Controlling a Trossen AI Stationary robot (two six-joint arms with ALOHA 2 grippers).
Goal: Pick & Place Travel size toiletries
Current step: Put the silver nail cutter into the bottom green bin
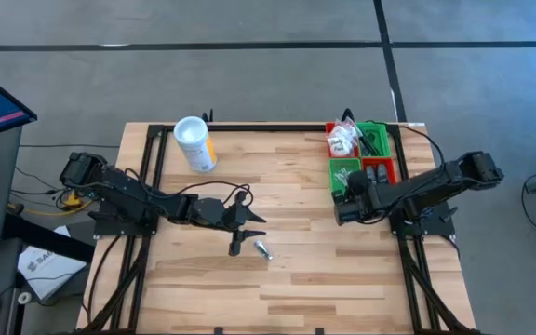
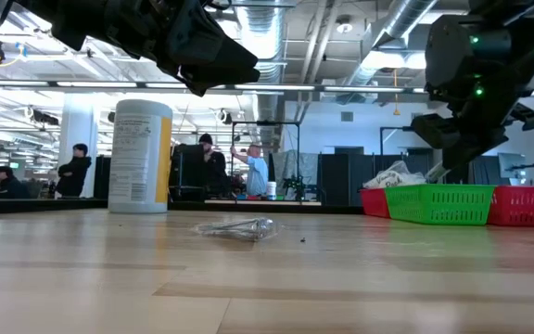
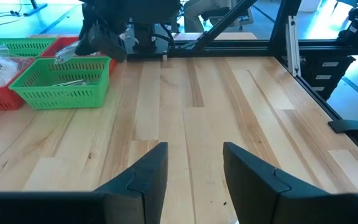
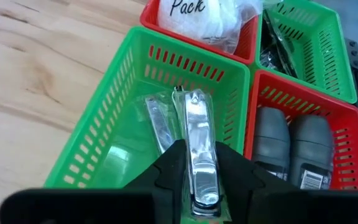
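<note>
Left of centre on the wooden surface [image 1: 296,279], left gripper [image 1: 249,221] hovering mid-surface, fingers [image 3: 143,177] parted and gripping nothing. Just behind it, white canister [image 1: 194,143] with yellow label standing upright. Just beside those fingertips, a clear-wrapped packet [image 1: 262,249] lying loose. Over to the right, four small bins clustered at the surface edge. Right gripper [image 4: 202,177] poised over the near green bin [image 4: 114,146], fingers narrow, pinching a wrapped metal nail clipper [image 4: 199,146]. Another clipper [image 4: 159,127] already down inside. Two dark tubes [image 4: 291,146] side by side in the red bin [image 4: 347,168].
</note>
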